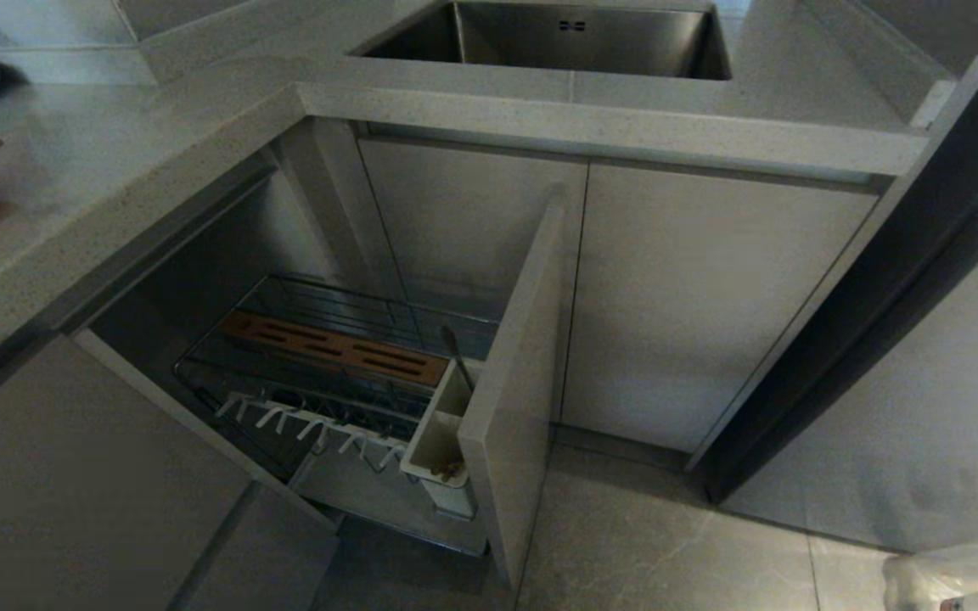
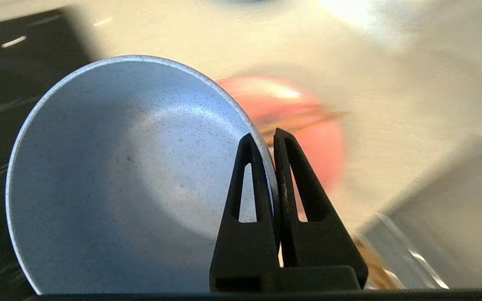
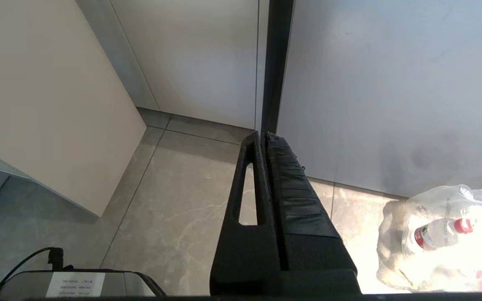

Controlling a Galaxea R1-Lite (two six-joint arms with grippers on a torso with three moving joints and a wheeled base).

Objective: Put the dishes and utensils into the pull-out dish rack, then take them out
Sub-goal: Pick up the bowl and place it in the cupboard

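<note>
One matte blue-grey bowl (image 2: pixel 132 175) stands on edge between the closed fingers of the left gripper (image 2: pixel 271 140), its thin rim pinched; behind lies the pink plate (image 2: pixel 308 125); the right gripper (image 3: pixel 264 136), closed, hangs over floor tiles (image 3: pixel 174 217)

The bowl (image 2: pixel 132 175) looks matt and finely speckled, perhaps glazed ceramic; the dish rack (image 1: pixel 328 373) is dark metal wire with a brown wooden strip (image 1: pixel 336 346); above the rack, the countertop (image 1: pixel 608 123) is speckled stone beside a brushed steel sink (image 1: pixel 557 38).
</note>
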